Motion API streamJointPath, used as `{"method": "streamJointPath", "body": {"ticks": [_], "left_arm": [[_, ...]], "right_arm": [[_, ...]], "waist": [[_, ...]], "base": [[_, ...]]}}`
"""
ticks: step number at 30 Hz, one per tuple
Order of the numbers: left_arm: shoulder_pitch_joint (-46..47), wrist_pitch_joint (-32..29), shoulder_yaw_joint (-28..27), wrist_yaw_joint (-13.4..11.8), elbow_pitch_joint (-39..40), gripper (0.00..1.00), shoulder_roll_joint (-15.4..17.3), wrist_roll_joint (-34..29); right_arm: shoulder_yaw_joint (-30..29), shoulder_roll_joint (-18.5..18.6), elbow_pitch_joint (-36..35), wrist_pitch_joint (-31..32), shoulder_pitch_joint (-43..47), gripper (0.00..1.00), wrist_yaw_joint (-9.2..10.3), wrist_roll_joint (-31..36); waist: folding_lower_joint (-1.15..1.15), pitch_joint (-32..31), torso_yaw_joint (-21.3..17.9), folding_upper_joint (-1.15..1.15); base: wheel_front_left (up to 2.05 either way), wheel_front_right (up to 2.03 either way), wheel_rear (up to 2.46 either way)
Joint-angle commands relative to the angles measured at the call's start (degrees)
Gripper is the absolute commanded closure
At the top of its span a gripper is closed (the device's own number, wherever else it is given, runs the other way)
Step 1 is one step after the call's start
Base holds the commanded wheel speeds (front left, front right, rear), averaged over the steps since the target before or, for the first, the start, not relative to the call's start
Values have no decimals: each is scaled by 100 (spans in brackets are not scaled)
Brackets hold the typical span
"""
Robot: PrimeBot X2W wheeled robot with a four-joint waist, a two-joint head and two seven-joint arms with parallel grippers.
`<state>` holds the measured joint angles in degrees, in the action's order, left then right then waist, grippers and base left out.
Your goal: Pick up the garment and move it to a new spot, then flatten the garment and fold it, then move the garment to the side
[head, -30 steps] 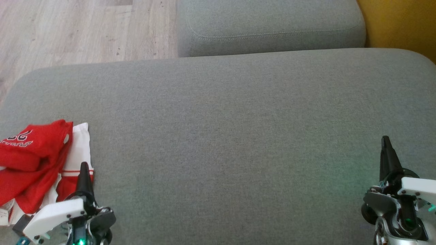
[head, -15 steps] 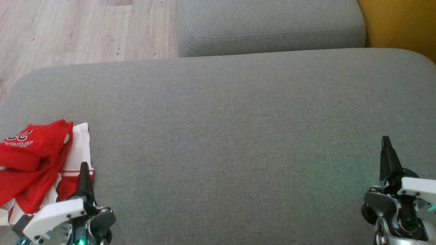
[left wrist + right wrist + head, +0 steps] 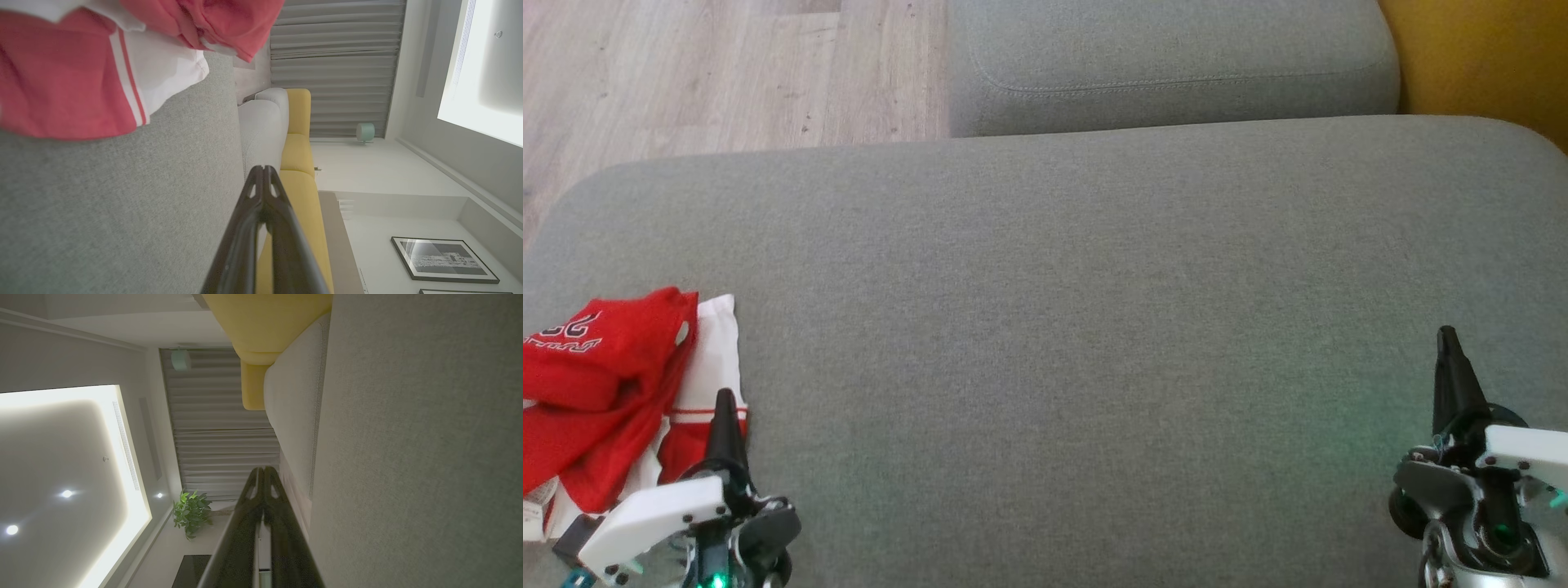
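The garment [image 3: 605,384] is a red and white jersey with dark lettering, lying bunched and loosely folded at the left end of the grey cushion [image 3: 1062,327]. In the left wrist view the garment [image 3: 81,69] fills the upper left, off to the side of the fingers. My left gripper [image 3: 725,400] is shut with nothing in it, its tip just at the garment's right edge; whether it touches the cloth I cannot tell. My left gripper [image 3: 263,169] shows its fingers pressed together. My right gripper [image 3: 1447,336] is shut and empty above the cushion's right end, also seen as my right gripper [image 3: 263,470].
A second grey cushion [image 3: 1176,65] lies behind the big one. Pale wooden floor [image 3: 703,73] is at the upper left and a yellow sofa part [image 3: 1486,57] at the upper right. The cushion's left edge runs close beside the garment.
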<state>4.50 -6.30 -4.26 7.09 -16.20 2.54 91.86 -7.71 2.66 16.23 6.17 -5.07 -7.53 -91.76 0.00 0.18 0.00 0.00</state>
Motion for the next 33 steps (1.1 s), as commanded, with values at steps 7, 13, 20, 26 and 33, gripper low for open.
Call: {"method": "streamJointPath", "body": {"ticks": [7, 13, 20, 26, 33], "left_arm": [[-80, 22, 39, -4, -234, 0, -9, -16], [-57, 129, 57, -2, -226, 0, 28, -200], [-26, 232, 51, 0, -195, 0, 48, -633], [-2, 334, 65, 2, -153, 0, 68, -1147], [14, 453, 92, 5, -124, 0, 91, -1757]], "right_arm": [[17, -11, 238, -5, 54, 0, 0, 11], [93, 50, 179, -88, 29, 0, 0, 140], [241, 165, 199, -229, -37, 0, 0, 439], [351, 237, 209, -331, -114, 0, 1, 889], [490, 294, 220, -450, -173, 0, 1, 1422]], "waist": [[0, 2, 0, 0], [0, 14, 3, 0], [0, 30, 2, 0], [0, 53, -3, 0], [0, 73, -11, 0]], "base": [[0, 0, 0], [0, 0, 0], [0, 0, 0], [0, 0, 0], [0, 0, 0]]}}
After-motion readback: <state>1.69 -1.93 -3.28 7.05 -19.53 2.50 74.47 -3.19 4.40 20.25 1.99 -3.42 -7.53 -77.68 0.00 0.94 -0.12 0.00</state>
